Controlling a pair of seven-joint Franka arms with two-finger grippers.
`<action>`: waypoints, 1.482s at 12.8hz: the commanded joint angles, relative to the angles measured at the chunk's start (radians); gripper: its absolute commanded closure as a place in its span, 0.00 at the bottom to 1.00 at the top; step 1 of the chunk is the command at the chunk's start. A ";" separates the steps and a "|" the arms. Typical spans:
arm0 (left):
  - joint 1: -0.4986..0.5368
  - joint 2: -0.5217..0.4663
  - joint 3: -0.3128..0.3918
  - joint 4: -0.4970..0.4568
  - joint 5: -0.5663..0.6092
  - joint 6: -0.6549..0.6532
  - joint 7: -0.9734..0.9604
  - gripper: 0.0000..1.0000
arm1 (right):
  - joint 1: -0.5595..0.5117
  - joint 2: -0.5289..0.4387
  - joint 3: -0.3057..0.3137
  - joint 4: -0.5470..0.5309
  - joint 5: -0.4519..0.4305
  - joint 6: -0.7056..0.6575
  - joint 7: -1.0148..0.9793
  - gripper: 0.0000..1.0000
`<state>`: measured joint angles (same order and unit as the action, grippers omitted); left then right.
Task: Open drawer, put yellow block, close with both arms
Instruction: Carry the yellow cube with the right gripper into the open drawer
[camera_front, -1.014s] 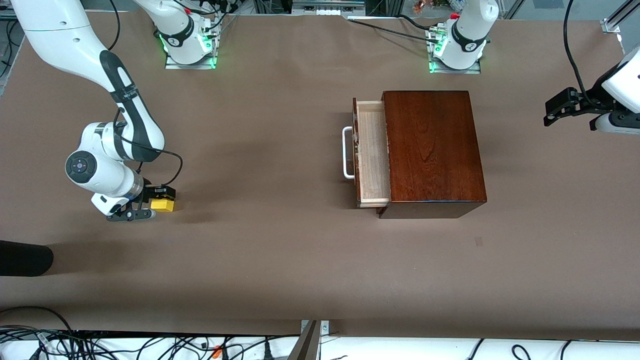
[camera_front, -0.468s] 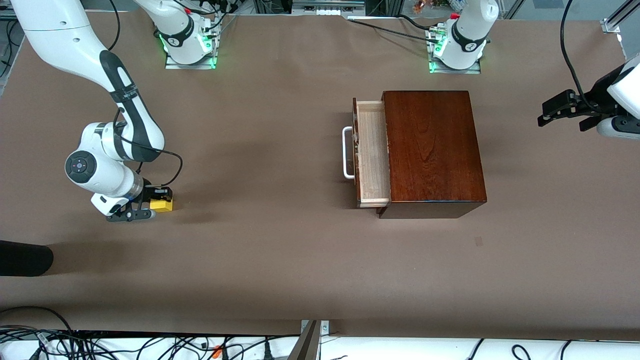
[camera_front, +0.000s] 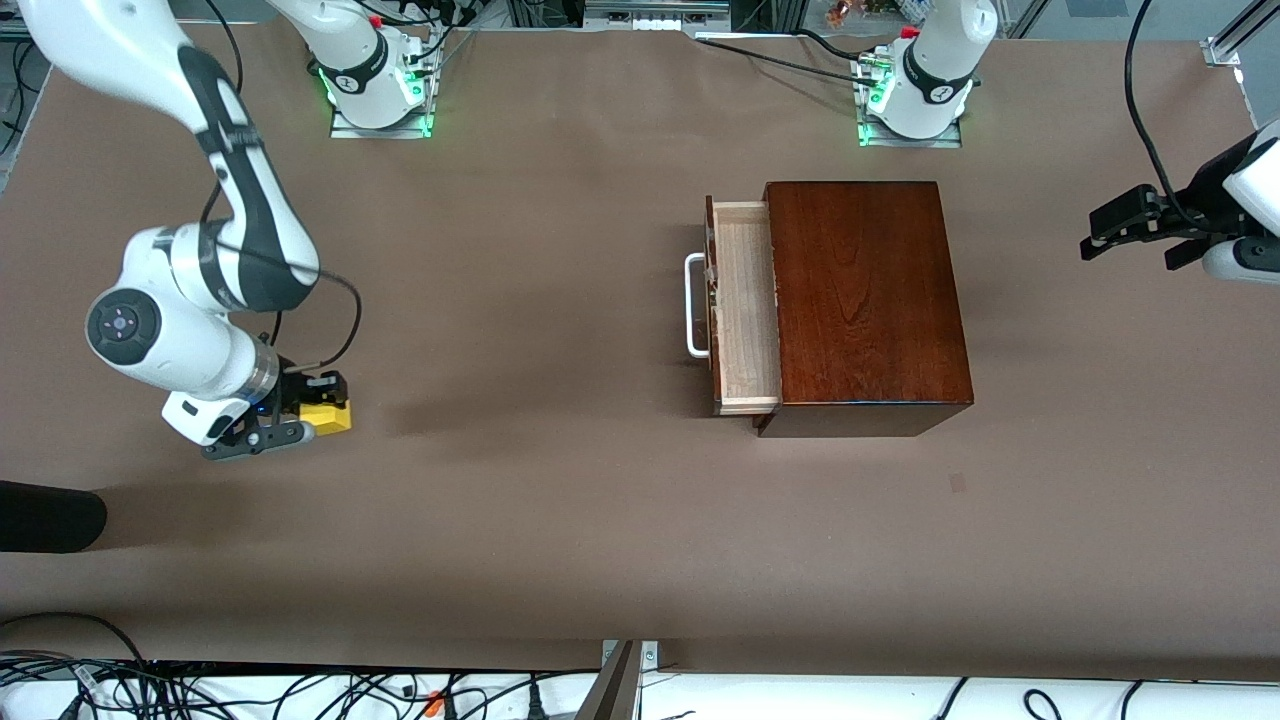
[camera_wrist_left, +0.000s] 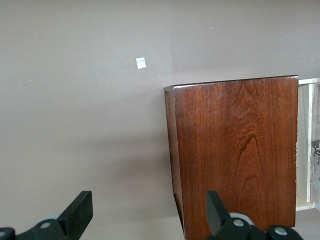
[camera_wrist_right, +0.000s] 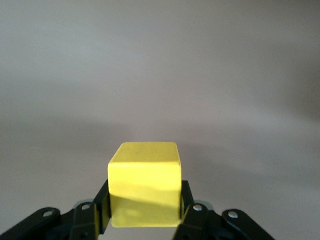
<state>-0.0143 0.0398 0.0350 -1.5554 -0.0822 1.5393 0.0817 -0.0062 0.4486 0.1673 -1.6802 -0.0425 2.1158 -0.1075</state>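
The yellow block (camera_front: 330, 417) is clamped between the fingers of my right gripper (camera_front: 300, 412), low over the table at the right arm's end. In the right wrist view the block (camera_wrist_right: 145, 182) fills the right gripper (camera_wrist_right: 145, 212). The drawer (camera_front: 745, 310) stands partly pulled out of the mahogany box (camera_front: 865, 300), showing its pale tray and white handle (camera_front: 693, 305). My left gripper (camera_front: 1112, 232) is open and empty in the air, past the box at the left arm's end. The left wrist view shows that gripper (camera_wrist_left: 148, 214), the box (camera_wrist_left: 235, 150) and a strip of the drawer (camera_wrist_left: 306, 145).
A black object (camera_front: 50, 515) lies at the table's edge, nearer to the front camera than the right gripper. A small paper mark (camera_front: 958, 483) lies on the table near the box's front corner, and also shows in the left wrist view (camera_wrist_left: 141, 63). Cables run along the front edge.
The right arm's wrist and elbow have risen and swung outward, with the block now gripped and shifted only slightly. The left gripper has drifted a little. The drawer has not moved.
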 joint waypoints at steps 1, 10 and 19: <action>0.007 0.023 -0.007 0.043 -0.010 -0.025 0.007 0.00 | 0.005 -0.001 0.130 0.144 -0.004 -0.184 -0.023 0.62; 0.002 0.034 -0.010 0.043 -0.007 -0.027 0.007 0.00 | 0.538 0.117 0.201 0.470 -0.207 -0.251 -0.044 0.62; 0.002 0.034 -0.010 0.043 -0.005 -0.031 0.006 0.00 | 0.790 0.289 0.195 0.629 -0.393 -0.229 -0.106 0.63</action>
<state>-0.0145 0.0583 0.0261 -1.5467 -0.0822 1.5327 0.0817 0.7486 0.6761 0.3731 -1.1275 -0.3986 1.8916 -0.1859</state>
